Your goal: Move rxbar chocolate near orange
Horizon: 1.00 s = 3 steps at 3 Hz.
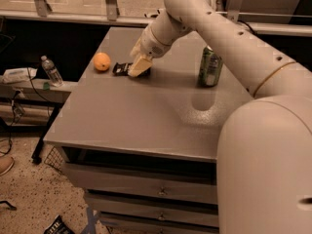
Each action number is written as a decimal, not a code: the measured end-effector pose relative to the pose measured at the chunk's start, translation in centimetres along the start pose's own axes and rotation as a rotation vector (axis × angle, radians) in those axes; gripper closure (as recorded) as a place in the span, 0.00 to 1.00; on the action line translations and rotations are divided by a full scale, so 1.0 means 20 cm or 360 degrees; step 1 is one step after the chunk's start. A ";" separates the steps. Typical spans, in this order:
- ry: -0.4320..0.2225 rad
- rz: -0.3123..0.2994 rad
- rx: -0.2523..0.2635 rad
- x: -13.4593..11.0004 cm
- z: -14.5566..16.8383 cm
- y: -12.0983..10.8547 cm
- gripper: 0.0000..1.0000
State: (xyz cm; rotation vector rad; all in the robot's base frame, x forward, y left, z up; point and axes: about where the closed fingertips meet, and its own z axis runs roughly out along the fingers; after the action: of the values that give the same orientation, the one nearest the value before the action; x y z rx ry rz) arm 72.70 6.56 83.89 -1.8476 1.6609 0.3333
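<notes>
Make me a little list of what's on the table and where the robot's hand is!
table: grey, drawers below
orange: far left of the table
rxbar chocolate: flat, just right of the orange, not touching it
gripper: down at the bar's right end
green can: upright, right side of table
water bottle: off the table, to its left

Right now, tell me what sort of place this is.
Probably an office or lab: a grey drawer cabinet, a clear plastic water bottle on a side shelf, speckled floor. The gripper is at the flat black snack-bar wrapper.
</notes>
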 end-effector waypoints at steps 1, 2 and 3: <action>0.0000 -0.0001 -0.0008 0.00 0.02 0.00 0.00; 0.0000 -0.0001 -0.0008 0.00 0.02 0.00 0.00; 0.0022 -0.0014 0.0012 -0.03 0.00 0.00 0.00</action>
State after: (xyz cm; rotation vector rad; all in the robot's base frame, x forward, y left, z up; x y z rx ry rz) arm 72.48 7.04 84.30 -1.8553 1.6602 0.3111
